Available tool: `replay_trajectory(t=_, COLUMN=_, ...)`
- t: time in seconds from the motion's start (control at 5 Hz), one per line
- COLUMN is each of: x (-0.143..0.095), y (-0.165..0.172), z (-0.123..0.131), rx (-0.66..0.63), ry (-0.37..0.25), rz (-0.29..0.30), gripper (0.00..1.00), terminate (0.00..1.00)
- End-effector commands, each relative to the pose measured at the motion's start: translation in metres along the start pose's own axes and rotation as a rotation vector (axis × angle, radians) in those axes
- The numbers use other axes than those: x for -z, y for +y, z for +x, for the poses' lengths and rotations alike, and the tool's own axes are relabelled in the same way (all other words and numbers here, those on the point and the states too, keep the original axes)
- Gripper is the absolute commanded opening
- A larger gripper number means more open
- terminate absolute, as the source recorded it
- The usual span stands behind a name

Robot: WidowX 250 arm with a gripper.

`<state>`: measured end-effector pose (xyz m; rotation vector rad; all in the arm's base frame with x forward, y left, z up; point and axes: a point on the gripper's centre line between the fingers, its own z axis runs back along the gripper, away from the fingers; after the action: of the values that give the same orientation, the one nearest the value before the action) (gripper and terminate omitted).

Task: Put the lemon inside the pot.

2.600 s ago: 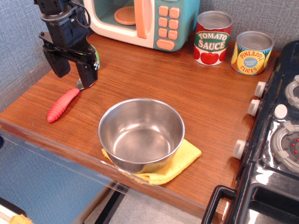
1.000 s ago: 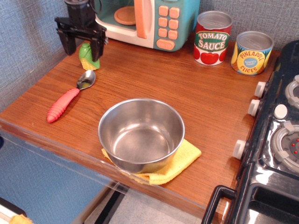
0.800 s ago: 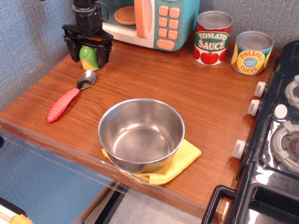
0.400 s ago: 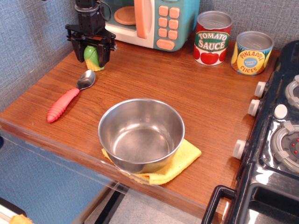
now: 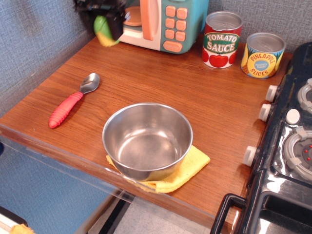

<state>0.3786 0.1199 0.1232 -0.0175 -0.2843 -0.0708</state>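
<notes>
Lemon (image 5: 104, 30) in raised fingers (image 5: 116, 25), pot (image 5: 147, 140) apart.

Even, bright indoor light fills the scene, with soft, faint shadows. The pot (image 5: 147, 140) carries broad pale reflections on its inner wall, and the stove (image 5: 287, 146) at right shows white glare. The gripper (image 5: 103, 14) and lemon (image 5: 104, 30), far left, are motion-blurred; the rest is sharp.

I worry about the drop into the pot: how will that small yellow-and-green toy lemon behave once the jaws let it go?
The small yellow-and-green plastic lemon hangs lifted in the black gripper, so it is probably light. Its rounded, egg-like body would likely roll or bounce on landing. The shiny round steel pot has tall walls and sits on a yellow cloth, so it should contain the lemon.
</notes>
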Motion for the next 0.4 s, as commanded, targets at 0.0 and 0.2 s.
replay_trajectory(t=0.0, x=-0.044, y=-0.081, z=-0.078, rx=0.301, ry=-0.015, rz=-0.037, gripper=0.00, terminate=0.00)
replay_trajectory(t=0.2, x=-0.045, y=-0.096, z=-0.111, rx=0.380, ry=0.010, rz=-0.034, gripper=0.00, terminate=0.00)
